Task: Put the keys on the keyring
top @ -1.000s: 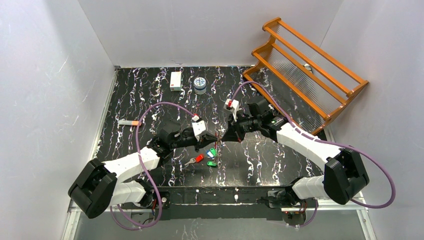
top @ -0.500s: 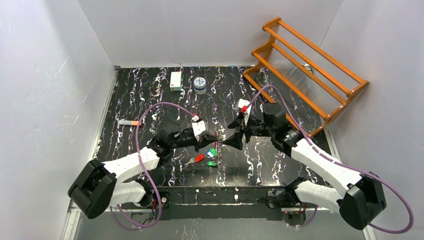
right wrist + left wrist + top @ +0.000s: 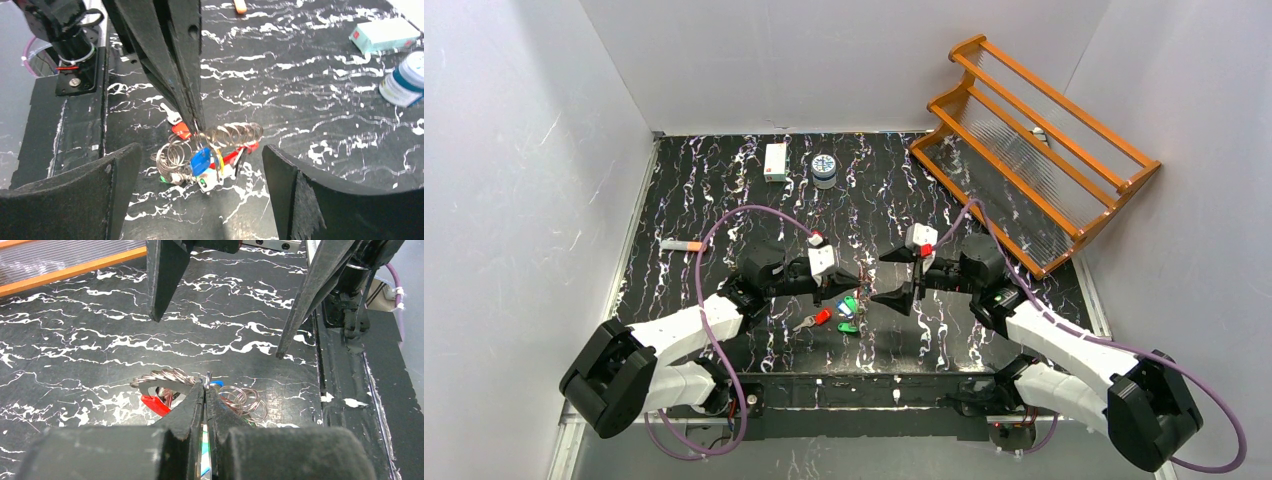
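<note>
Lying nearest the arm bases on the black marbled tabletop (image 3: 724, 180): one loose red-capped key (image 3: 821, 316) and one green-capped key (image 3: 846, 325). Just beyond, the left tool (image 3: 205, 390) is clenched on the keyring (image 3: 172, 156), a tangle of wire rings with a blue-capped key (image 3: 201, 160) bunched under its tips; the right tool (image 3: 884, 278) is released, its fingers spread wide, facing that bunch from just beside it and touching nothing. Farther back: an orange-tipped tube (image 3: 682, 244), a white box (image 3: 775, 161), a blue-lidded jar (image 3: 825, 170), and an orange wooden rack (image 3: 1034, 140) at the far right.
</note>
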`<state>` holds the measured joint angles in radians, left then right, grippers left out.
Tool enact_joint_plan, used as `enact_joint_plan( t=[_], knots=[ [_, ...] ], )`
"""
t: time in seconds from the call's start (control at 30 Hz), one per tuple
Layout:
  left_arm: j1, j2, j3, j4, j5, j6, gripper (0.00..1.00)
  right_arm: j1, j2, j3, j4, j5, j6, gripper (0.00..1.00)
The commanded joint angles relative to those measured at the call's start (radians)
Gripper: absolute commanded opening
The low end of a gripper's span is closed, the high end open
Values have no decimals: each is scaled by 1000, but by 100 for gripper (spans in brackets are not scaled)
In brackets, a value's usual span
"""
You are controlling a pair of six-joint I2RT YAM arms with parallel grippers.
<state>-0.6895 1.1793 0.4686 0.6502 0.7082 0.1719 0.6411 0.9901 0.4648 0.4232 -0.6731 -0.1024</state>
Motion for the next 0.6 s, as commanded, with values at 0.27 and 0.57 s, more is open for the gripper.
enact_joint_plan(
  t=[0.27,0.57],
  knots=[
    [-4,-33,27,51,67,5,0,0,77,-11,228,-224,-49,55],
    [-4,-32,28,52,70,2,0,0,98,-63,322,-187,-28,34]
  ],
)
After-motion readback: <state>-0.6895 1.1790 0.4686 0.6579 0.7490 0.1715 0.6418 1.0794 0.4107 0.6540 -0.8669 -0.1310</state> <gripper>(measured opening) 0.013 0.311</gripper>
